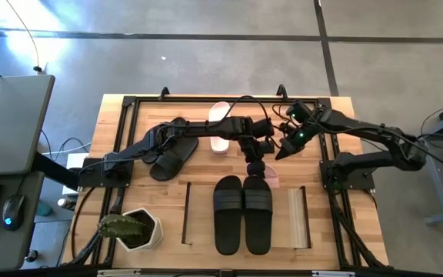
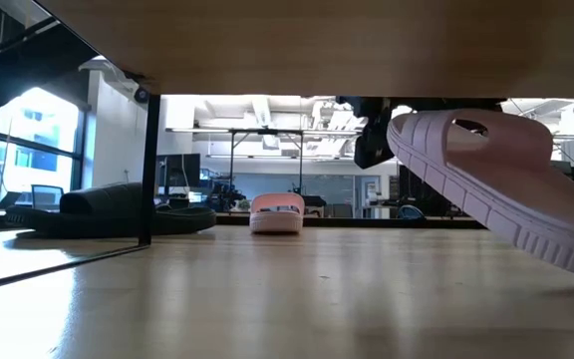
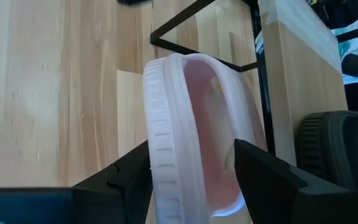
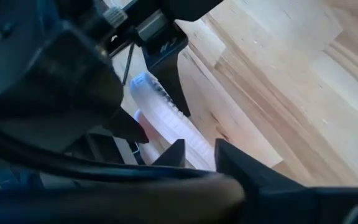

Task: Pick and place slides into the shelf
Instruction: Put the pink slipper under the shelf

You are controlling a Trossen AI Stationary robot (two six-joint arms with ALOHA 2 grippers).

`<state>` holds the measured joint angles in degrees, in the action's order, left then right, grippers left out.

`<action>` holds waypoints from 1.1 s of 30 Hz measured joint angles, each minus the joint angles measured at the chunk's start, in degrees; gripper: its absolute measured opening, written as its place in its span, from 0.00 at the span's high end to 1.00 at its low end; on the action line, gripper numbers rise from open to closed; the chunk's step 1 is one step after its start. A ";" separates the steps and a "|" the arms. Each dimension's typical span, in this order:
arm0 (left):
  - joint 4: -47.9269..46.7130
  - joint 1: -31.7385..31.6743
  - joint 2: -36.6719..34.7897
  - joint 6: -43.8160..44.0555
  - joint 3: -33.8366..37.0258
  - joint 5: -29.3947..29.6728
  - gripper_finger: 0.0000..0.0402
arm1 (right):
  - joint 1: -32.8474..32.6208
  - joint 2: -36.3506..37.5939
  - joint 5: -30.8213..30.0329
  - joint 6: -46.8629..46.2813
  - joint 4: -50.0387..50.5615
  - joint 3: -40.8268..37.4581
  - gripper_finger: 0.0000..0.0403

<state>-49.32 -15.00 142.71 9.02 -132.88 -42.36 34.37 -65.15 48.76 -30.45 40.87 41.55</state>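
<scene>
Left hand: the left hand (image 3: 191,180) is closed on a pink-and-white slide (image 3: 194,130), one dark finger on each long edge of it, at the middle of the high view just above the shelf's top edge.
Held slide: the left wrist view shows it turned on its edge, ribbed sole rim facing out; in the low view it hangs tilted at the right of the frame, one end dipping toward the counter (image 2: 267,299), which it may or may not touch.
Long axis: in the high view the slide runs roughly up-down in the frame, across the forearm that carries it.
Way to go: the shelf (image 1: 298,219) lies straight below the hand in the high view, lower centre; a black pair (image 1: 242,214) already fills its middle, and the free strip is to the right of that pair.
Judgement: the move turns on bringing the slide down and slightly right, flat, beside the black pair.
Left arm pose: stretched from the left edge across the upper centre, wrist bent down.
Right hand: the right hand (image 4: 194,152) hovers just right of the left hand, nearly shut on nothing, its arm coming in from the right edge.
Other slides: the pink mate (image 1: 220,127) sits at upper centre, a black slide (image 1: 171,158) left of centre.
</scene>
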 joint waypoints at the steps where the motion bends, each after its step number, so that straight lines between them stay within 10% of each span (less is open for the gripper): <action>1: 0.00 -0.01 0.00 0.02 0.00 -0.01 0.51 | 0.69 0.27 0.36 1.55 0.93 0.07 0.84; 18: -0.11 -0.73 0.00 0.44 0.00 0.40 0.51 | 22.56 15.65 1.50 7.54 6.08 -6.16 1.00; 33: 0.61 -0.75 0.00 0.48 0.00 0.38 0.51 | 5.04 13.00 5.26 -10.10 -4.94 -10.20 1.00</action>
<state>-48.71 -15.75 142.71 9.50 -132.88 -41.98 39.41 -52.14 54.02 -40.55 35.92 31.36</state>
